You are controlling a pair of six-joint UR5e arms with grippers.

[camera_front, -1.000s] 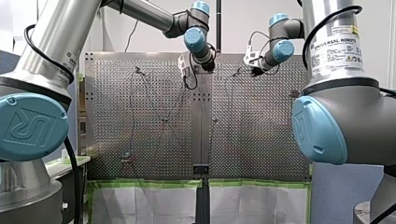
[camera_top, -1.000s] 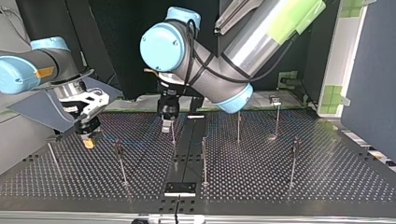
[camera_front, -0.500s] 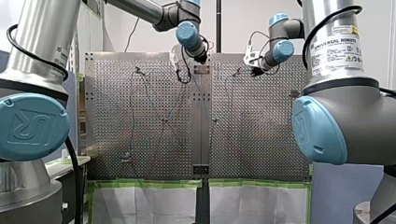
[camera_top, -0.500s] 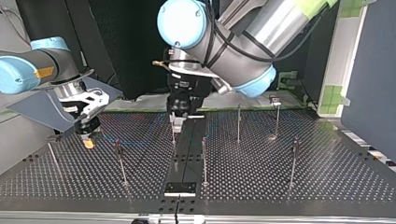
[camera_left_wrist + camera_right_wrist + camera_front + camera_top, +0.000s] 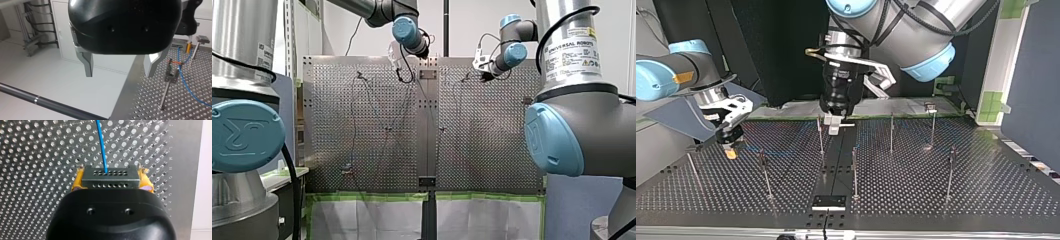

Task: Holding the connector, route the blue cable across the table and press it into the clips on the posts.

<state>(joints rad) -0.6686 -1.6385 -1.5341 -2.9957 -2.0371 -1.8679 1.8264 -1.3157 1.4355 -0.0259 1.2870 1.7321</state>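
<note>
Front view first: left gripper (image 5: pixel 403 75) hangs high over the far middle of the perforated table (image 5: pixel 372 150), while the right gripper (image 5: pixel 485 76) sits at the far edge on the view's right half, the two well apart. Top view now: the left gripper comes in from above at the middle and hovers just beside one of the thin posts (image 5: pixel 854 170); the right gripper is low over the table at the view's left, showing yellow at its tip. Left wrist view: metal fingers (image 5: pixel 88 65) spread wide with nothing between them, and off to the side the blue cable (image 5: pixel 183 78) trails over the table past a post carrying a clip (image 5: pixel 171 73). Right wrist view: yellow pads (image 5: pixel 77 182) clamped on either side of the connector (image 5: pixel 110 176), gripped firmly, and the blue cable leaves the connector's far face and runs straight away over the holes
</note>
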